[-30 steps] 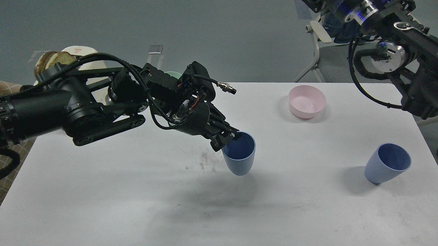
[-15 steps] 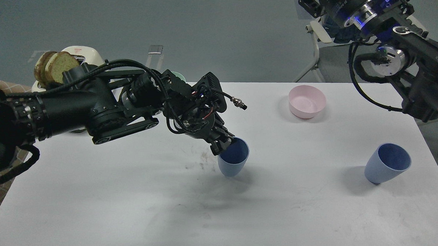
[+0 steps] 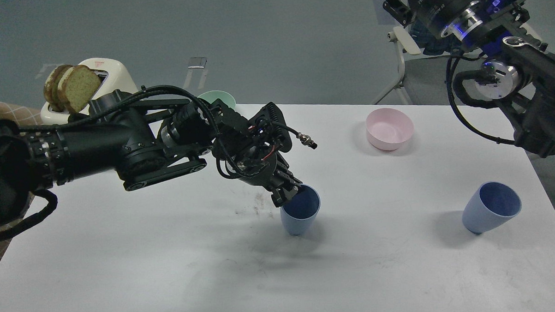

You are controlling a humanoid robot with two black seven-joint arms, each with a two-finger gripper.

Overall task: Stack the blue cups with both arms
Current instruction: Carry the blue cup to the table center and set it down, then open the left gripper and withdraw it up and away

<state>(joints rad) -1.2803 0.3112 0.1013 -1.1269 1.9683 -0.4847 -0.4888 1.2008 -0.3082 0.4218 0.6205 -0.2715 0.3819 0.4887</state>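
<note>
Blue cup (image 3: 300,210) pinched at rim by left jaws (image 3: 288,192); right jaws out of view.

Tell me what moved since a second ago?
The left arm moved down a bit, uncovering the toaster and the green bowl. Its tool kept hold of the rim of the middle blue cup and shifted it slightly, sitting lower in the view than a second ago. The other blue cup and the pink bowl stayed put.

White table (image 3: 170,270): two blue cups (image 3: 490,207), pink bowl (image 3: 389,129), green bowl (image 3: 220,99), toaster (image 3: 111,78).
</note>
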